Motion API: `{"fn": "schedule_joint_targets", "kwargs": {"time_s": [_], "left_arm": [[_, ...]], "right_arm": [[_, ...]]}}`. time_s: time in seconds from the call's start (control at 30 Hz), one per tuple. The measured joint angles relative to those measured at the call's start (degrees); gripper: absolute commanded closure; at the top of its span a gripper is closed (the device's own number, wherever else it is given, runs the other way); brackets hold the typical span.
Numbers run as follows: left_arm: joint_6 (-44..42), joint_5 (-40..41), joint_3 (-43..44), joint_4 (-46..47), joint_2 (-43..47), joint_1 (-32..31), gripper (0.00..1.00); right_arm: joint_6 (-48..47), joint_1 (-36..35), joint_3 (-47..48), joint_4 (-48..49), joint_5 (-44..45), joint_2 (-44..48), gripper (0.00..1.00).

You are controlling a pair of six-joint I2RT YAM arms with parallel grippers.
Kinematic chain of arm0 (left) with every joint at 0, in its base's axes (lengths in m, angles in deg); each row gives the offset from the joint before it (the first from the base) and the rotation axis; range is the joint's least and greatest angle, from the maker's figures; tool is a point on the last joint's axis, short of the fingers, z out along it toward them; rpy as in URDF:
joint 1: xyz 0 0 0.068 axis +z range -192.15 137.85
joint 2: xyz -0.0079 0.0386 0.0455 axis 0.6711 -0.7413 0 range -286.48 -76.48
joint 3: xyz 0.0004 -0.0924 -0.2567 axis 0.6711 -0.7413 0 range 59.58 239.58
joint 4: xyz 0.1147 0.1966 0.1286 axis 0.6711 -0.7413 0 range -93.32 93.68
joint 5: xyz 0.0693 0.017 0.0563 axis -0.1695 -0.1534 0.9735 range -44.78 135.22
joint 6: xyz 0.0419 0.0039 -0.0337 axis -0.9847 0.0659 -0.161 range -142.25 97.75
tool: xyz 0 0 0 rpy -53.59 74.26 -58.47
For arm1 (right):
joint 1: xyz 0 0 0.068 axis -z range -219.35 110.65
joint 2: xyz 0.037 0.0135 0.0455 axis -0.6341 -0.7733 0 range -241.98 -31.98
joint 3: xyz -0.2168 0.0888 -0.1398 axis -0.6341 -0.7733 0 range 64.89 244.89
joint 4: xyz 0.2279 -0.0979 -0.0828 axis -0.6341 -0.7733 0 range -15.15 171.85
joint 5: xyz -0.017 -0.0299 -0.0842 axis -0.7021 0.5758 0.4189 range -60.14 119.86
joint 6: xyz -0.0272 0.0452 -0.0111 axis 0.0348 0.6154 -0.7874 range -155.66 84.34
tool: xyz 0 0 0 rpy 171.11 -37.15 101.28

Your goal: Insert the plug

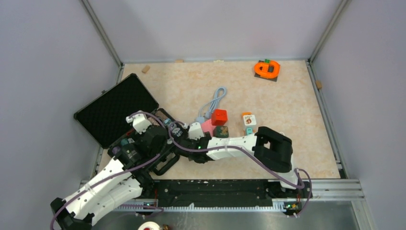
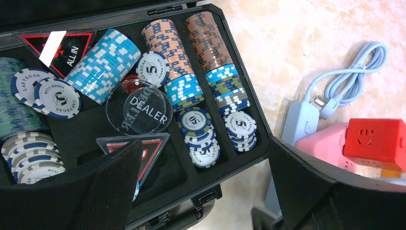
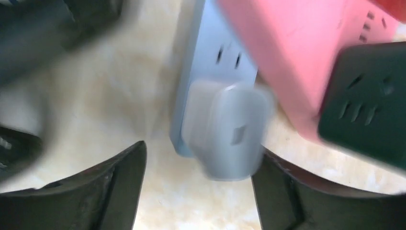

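Where the two arms reach in from the near edge of the desk (image 1: 297, 110), the left gripper (image 2: 203, 160) hangs over an open black case (image 2: 249, 103) of poker chips (image 2: 103, 64). Its jaws are spread wide and hold nothing. A clear round "DEALER" button (image 2: 140, 112) lies among the chips below it.

Just to the right, the right gripper (image 3: 201, 155) is also wide open, with one dark finger (image 3: 117, 184) on each side of the white plug (image 3: 225, 129) and neither touching it. The plug sits on the near end of a pale blue power strip (image 3: 210, 52). It looks pushed into the strip, though the wrist view is too blurred to say whether it is fully in.

A pink block (image 3: 292, 52) lies against the strip's right side, and a dark socket cube (image 3: 368, 112) sits beside that. Behind them stands a red socket cube (image 1: 219, 117), with a small white cube (image 1: 249, 120) to its right. The strip's grey-blue cable (image 1: 214, 101) coils away behind it. An orange object (image 1: 266, 69) sits near the far right corner.
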Motion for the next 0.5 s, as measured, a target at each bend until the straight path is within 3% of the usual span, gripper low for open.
{"fn": "schedule_joint_targets", "kwargs": {"time_s": [0.1,0.3,0.5], "left_arm": [[-0.6,-0.1,0.0,0.0,-0.3,0.0,0.01],[-1.7,-0.6,0.0,0.9,-0.5,0.0,0.01],[-3.0,-1.6,0.0,2.3,-0.6,0.0,0.01]], "right_arm": [[-2.5,-1.4,0.3,-7.3,-8.5,0.0,0.01],[-7.8,-1.6,4.7,-15.8,-17.3,2.0,0.01],[-10.4,1.4,2.7,-12.8,-26.3,12.6,0.01]]}}
